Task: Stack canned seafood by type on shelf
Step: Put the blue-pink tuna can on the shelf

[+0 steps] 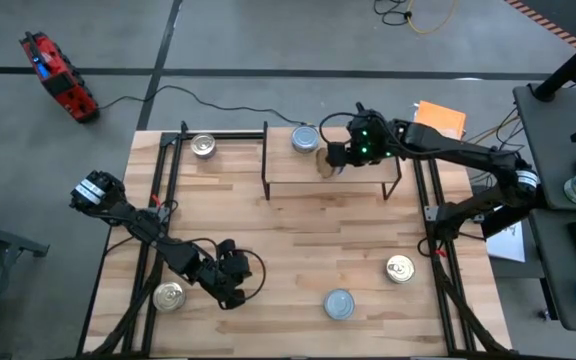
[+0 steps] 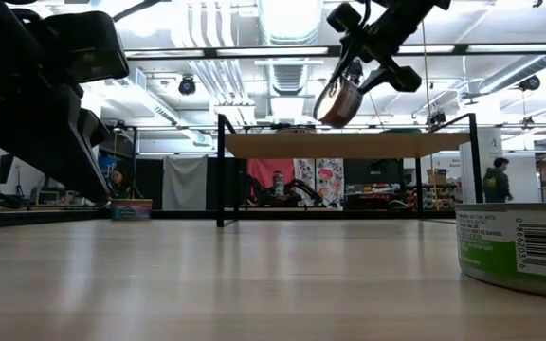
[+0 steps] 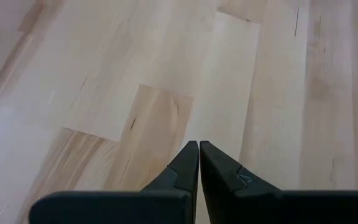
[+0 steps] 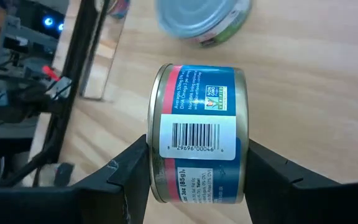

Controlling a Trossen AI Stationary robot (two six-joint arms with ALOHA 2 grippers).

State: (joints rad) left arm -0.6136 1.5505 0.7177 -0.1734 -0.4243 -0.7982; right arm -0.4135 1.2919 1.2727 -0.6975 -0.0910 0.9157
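My right gripper is over the small wooden shelf and is shut on a tin with a blue and red label. In the low view this tin hangs tilted above the shelf's plank. A pale blue-topped tin stands on the shelf's far left corner and also shows in the right wrist view. On the table stand two gold-topped tins, a silver one and a pale blue one. My left gripper is shut over bare wood near the table's near left. My right gripper pinches the labelled tin between its two fingers, one on each flat end, so the barcode wall faces the wrist camera. The fingers come from the table's right, slanting down. The tin is lifted clear above the shelf's plank, tipped onto its side.
The shelf's black legs stand at the table's far middle. A black frame runs along the table's left and right edges. A green-labelled tin sits close to the low camera. Bare wood lies in the table's middle.
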